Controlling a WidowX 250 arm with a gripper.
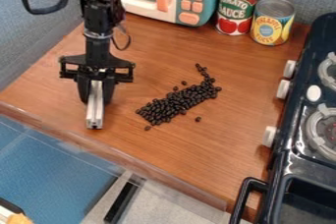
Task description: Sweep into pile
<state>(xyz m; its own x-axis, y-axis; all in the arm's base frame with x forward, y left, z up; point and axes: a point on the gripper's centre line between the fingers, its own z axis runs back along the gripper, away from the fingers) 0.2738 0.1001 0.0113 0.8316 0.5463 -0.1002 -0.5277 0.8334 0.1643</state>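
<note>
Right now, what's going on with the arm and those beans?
The robot's hand is gripping a pale metal bar, apparently as a sweeping tool. Bar's off to the left of the dark beans in the view, not touching them. Most beans sit in one long slanting heap on the wooden counter, with a thin tail at the upper right and a few strays around it. Not one tidy pile yet.

Room, seemingly, between beans (176, 105) and stove knobs (283, 89)
</note>
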